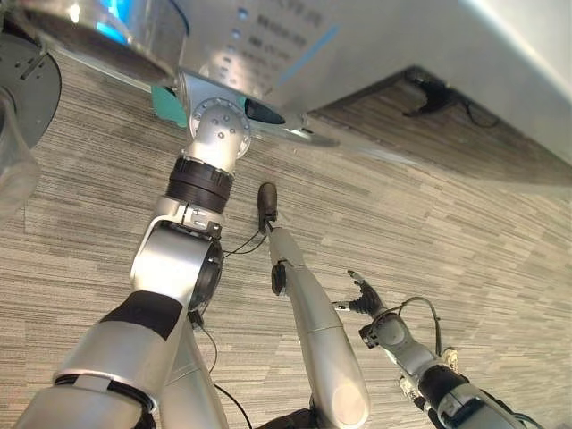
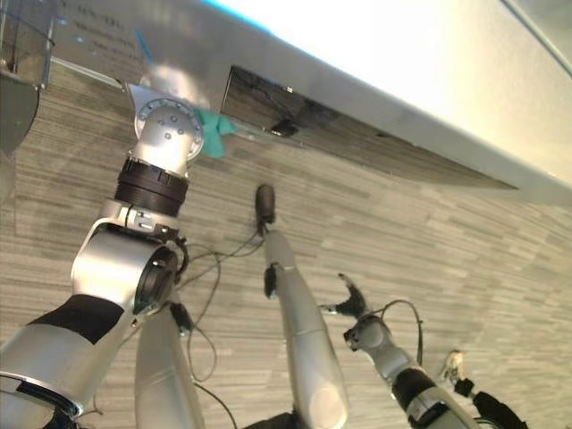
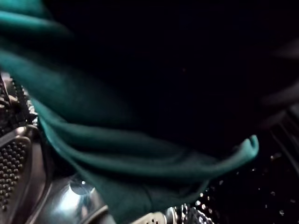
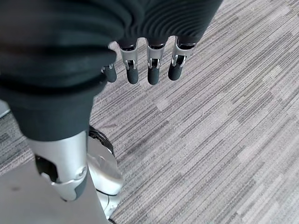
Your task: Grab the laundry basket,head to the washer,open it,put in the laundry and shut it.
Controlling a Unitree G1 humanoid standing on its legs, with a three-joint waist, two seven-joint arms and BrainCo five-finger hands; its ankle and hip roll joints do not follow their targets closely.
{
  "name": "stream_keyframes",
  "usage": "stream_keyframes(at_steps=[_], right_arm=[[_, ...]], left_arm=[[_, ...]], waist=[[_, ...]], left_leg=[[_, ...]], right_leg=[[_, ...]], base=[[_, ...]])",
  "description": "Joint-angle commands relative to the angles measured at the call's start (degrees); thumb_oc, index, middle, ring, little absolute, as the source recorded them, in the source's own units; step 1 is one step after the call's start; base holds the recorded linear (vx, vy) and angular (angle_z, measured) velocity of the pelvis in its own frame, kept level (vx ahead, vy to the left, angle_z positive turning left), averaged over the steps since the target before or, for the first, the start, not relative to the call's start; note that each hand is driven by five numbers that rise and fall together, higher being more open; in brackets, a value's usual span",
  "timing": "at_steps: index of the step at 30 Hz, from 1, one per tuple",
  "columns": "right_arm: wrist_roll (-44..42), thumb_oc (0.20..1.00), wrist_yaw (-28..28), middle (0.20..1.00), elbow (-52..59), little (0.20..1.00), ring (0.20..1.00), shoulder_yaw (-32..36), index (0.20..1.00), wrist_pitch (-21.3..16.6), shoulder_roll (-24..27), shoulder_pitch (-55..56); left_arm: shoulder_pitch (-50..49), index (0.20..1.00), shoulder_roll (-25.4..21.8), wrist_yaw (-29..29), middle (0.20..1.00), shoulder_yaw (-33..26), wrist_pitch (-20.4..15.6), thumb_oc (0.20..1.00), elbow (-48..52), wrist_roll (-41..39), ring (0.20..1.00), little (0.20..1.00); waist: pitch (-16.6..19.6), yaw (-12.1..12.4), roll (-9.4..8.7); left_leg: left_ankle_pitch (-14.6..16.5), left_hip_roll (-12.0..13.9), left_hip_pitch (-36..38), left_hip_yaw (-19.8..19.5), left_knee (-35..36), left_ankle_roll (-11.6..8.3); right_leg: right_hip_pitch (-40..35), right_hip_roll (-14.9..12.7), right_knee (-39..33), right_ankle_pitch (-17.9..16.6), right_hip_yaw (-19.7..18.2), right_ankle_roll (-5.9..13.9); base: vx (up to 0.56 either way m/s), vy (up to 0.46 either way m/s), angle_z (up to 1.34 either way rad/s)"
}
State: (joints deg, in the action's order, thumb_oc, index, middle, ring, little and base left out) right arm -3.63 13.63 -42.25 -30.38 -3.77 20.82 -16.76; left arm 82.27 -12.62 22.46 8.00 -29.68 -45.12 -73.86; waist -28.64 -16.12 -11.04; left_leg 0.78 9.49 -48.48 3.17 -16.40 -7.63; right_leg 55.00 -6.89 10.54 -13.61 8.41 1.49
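My left arm reaches up to the white washer (image 1: 402,36), and its wrist (image 1: 219,125) is at the opening, with the hand hidden inside. A teal cloth (image 1: 168,103) hangs out beside that wrist. In the left wrist view the same teal cloth (image 3: 117,163) lies in folds against the perforated metal drum (image 3: 14,163). My right hand (image 1: 362,299) hangs low over the carpet, well away from the washer. Its fingers (image 4: 140,70) are straight and hold nothing.
The washer's round door (image 1: 27,85) stands open at the far left. A dark glossy panel on the white front reflects the robot and the floor to the right of the opening. Grey striped carpet (image 1: 447,232) covers the floor.
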Motion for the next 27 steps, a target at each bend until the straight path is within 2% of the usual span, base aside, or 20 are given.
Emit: stream_keyframes(at_steps=[1,2,3,5,6,9,12,16,19,22,23,25,27], right_arm=[[-0.5,1.000,0.2,1.000,-1.6,1.000,1.000,-1.7,1.000,-0.2,2.4,3.1],[-1.3,1.000,-1.4,1.000,-1.5,1.000,1.000,-0.2,1.000,-1.4,4.3,3.3],[-1.3,1.000,-1.5,1.000,-1.5,1.000,1.000,-0.1,1.000,-1.4,4.1,3.3],[-1.6,1.000,-2.1,1.000,-2.3,1.000,1.000,0.6,1.000,-1.5,5.2,2.6],[-1.9,1.000,-2.4,1.000,-3.5,1.000,1.000,0.7,1.000,-1.6,5.2,1.8],[-2.7,1.000,-2.5,1.000,-5.7,1.000,1.000,-0.5,1.000,-2.0,5.6,-0.5],[-3.6,1.000,-2.7,1.000,-6.4,1.000,1.000,-1.2,1.000,-2.0,6.4,-1.0],[-4.2,1.000,-2.8,1.000,-6.6,1.000,1.000,-1.2,1.000,-1.2,7.2,-0.1],[-4.5,1.000,-2.6,1.000,-7.2,1.000,1.000,-0.9,1.000,-0.5,7.1,0.3],[-4.4,1.000,-2.2,1.000,-9.4,1.000,1.000,-0.7,1.000,-0.2,5.4,0.1],[-4.4,1.000,-2.2,1.000,-9.4,1.000,1.000,-0.8,1.000,-0.2,5.4,0.1],[-3.6,1.000,-2.3,1.000,-10.5,1.000,1.000,-0.6,1.000,0.3,3.9,0.4],[-3.5,1.000,-2.4,1.000,-10.8,1.000,1.000,-0.3,1.000,0.6,3.2,0.7]], left_arm=[[5.6,1.000,-1.6,-3.5,1.000,9.3,10.4,1.000,-2.0,15.6,1.000,1.000],[8.6,1.000,-10.1,-9.4,1.000,22.9,18.1,1.000,-11.6,32.2,1.000,1.000],[8.9,1.000,-10.1,-9.6,1.000,23.1,18.1,1.000,-12.0,32.3,1.000,1.000],[12.8,1.000,-13.3,-11.5,1.000,32.2,22.0,1.000,-16.7,46.4,1.000,1.000],[14.8,1.000,-13.4,-12.2,1.000,36.5,24.0,1.000,-19.3,54.1,1.000,1.000],[18.5,1.000,-11.5,-10.9,1.000,44.6,28.2,1.000,-26.3,72.3,1.000,1.000],[18.1,1.000,-10.0,-13.7,1.000,48.6,30.6,1.000,-28.4,80.7,1.000,1.000],[17.7,1.000,-9.2,-16.0,1.000,51.8,31.0,1.000,-24.4,84.0,1.000,1.000],[17.5,1.000,-9.8,-15.2,1.000,52.1,30.5,1.000,-18.8,83.0,1.000,1.000],[14.2,1.000,-12.1,-11.9,1.000,48.0,29.3,1.000,-9.8,80.0,1.000,1.000],[14.1,1.000,-12.2,-11.9,1.000,48.0,29.4,1.000,-9.6,80.1,1.000,1.000],[8.3,1.000,-16.3,-11.2,1.000,44.3,28.0,1.000,-0.8,76.7,1.000,1.000],[5.2,1.000,-18.2,-10.7,1.000,42.3,27.3,1.000,2.9,74.9,1.000,1.000]], waist=[[5.8,-3.0,3.38],[6.1,-2.5,4.67],[6.0,-2.5,4.53],[6.1,-1.7,5.87],[6.0,-1.3,6.16],[6.0,-0.8,6.56],[5.8,-0.5,6.45],[5.2,0.4,6.57],[4.7,1.4,7.12],[4.1,3.0,7.80],[4.2,2.9,7.81],[3.7,4.3,8.35],[3.5,4.9,8.54]], left_leg=[[5.2,1.1,-5.8,-5.1,-5.2,1.06],[4.2,0.9,-5.8,-4.8,-4.8,1.24],[4.2,0.8,-5.8,-4.8,-4.8,1.24],[3.6,0.6,-5.6,-4.5,-4.2,1.39],[3.2,0.4,-5.2,-4.4,-3.7,1.49],[2.6,0.3,-3.9,-4.0,-2.3,1.58],[2.3,0.0,-2.9,-3.9,-1.7,1.62],[2.4,-0.5,-1.7,-3.9,-1.5,1.78],[2.4,-0.8,-1.4,-3.8,-1.5,1.91],[2.4,-1.6,-1.0,-4.1,-1.6,2.07],[2.4,-1.6,-1.0,-4.1,-1.6,2.07],[2.4,-1.8,-0.7,-4.1,-1.6,2.16],[2.4,-2.0,-0.6,-4.1,-1.7,2.19]], right_leg=[[1.5,2.4,7.8,13.1,2.4,5.16],[0.5,1.9,6.9,12.5,2.7,4.94],[0.5,1.9,6.9,12.5,2.7,4.95],[-0.1,1.6,6.5,12.2,2.8,5.04],[-0.6,1.5,6.2,12.0,2.8,5.11],[-1.7,1.2,5.2,11.6,2.8,5.31],[-2.8,1.0,4.3,11.4,2.7,5.29],[-4.3,0.7,3.5,11.3,2.8,5.39],[-4.9,0.3,3.4,11.4,2.9,5.41],[-5.7,-0.2,3.5,11.8,3.0,5.31],[-5.7,-0.2,3.5,11.8,3.0,5.31],[-6.2,-0.4,3.4,12.0,3.2,5.24],[-6.5,-0.5,3.3,12.1,3.4,5.22]], base=[[-0.01,0.045,0.03],[-0.01,0.046,0.01],[-0.02,0.062,-0.02],[-0.01,0.051,0.02],[0.00,0.045,0.11],[0.00,0.052,0.05],[0.00,0.025,0.03],[0.01,0.038,0.03],[0.01,0.035,0.06],[0.01,0.027,0.05],[0.01,0.030,0.03],[0.00,0.041,0.06],[0.00,0.040,0.02]])
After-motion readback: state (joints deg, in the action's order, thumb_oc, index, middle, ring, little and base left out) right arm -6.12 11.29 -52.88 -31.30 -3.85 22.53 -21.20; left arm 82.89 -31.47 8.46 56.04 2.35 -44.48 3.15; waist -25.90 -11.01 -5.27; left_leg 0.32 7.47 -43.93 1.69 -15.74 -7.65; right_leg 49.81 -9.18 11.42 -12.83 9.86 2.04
